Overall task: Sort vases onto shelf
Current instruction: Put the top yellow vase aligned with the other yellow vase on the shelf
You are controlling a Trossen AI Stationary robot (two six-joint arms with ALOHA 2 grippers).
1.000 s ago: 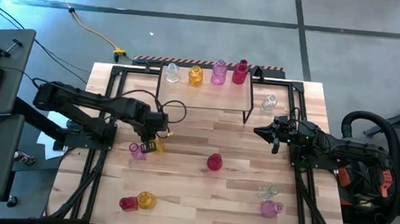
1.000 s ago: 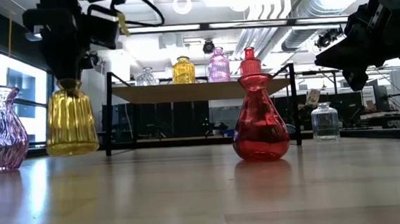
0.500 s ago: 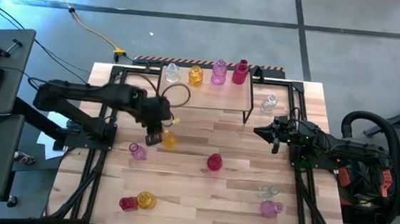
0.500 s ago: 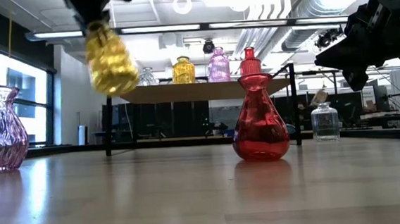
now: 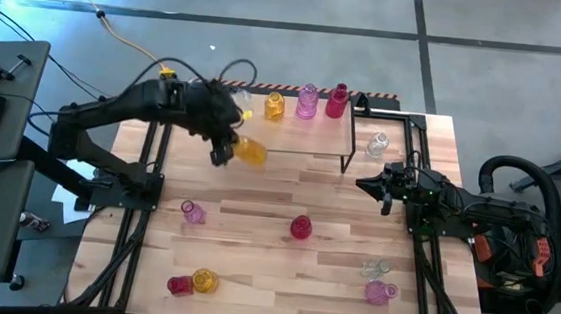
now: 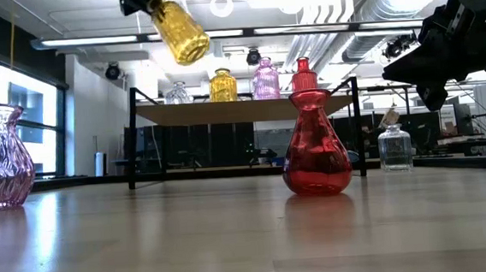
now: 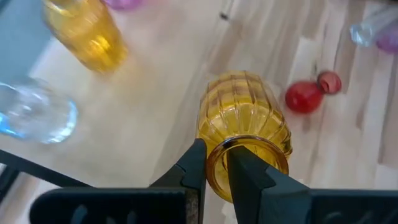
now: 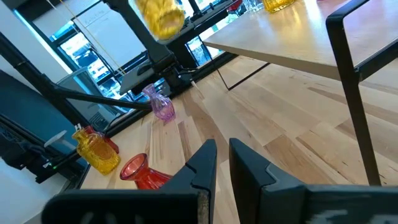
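Observation:
My left gripper is shut on a ribbed amber-yellow vase, held high over the shelf's near left part. In the low view the vase hangs tilted, well above the shelf top. On the shelf stand clear, yellow, pink and red vases on their bases. My right gripper waits shut and level near the table's right edge, touching nothing. My left gripper pinches the vase's mouth rim, one finger inside the mouth and the other outside. The fingers slant down from the table's left side. The vase is lifted clear and tilted, its base pointing away from the gripper toward the shelf.
On the table stand a pink vase, a red one, a red and a yellow one near the front left, a clear and a pink one at the front right, and a clear one right of the shelf.
My left gripper has risen and swung from beside the pink vase toward the far edge, up over the shelf's near left part, carrying the yellow vase. The vase has gone from upright, low at the table, to tilted and high in the air. The right arm kept still.

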